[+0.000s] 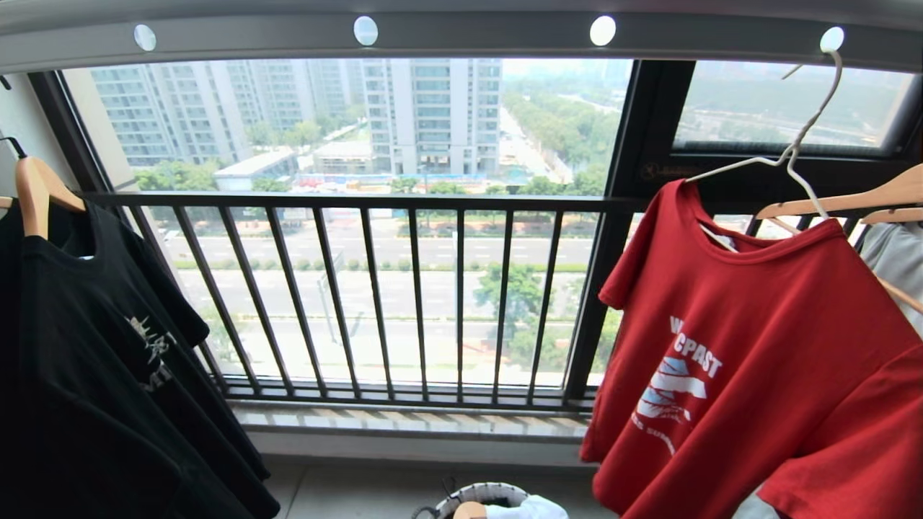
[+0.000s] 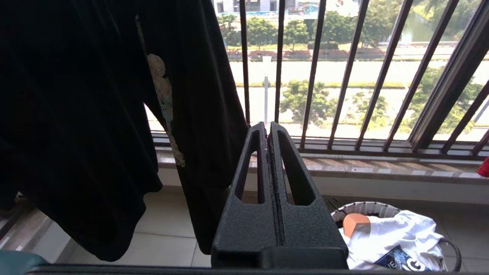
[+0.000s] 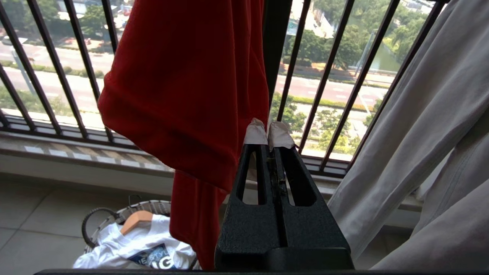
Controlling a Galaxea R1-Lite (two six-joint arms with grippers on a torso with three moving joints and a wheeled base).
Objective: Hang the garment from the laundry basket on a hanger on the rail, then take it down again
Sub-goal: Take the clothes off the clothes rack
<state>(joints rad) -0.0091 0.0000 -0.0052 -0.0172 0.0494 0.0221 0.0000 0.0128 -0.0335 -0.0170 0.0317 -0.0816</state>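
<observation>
A wide window (image 1: 360,130) with a dark frame looks out in daylight on tall apartment blocks (image 1: 433,108), trees and a broad road. Dark vertical bars (image 1: 375,295) guard its lower half, above a pale tiled sill (image 1: 404,422). The floor (image 2: 168,236) is light tile.

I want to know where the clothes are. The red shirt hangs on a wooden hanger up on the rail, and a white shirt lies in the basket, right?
Nearly. The red shirt hangs on a thin white wire hanger, not a wooden one, as the head view shows. It does hang from the rail, and a white shirt does lie in the basket.
</observation>
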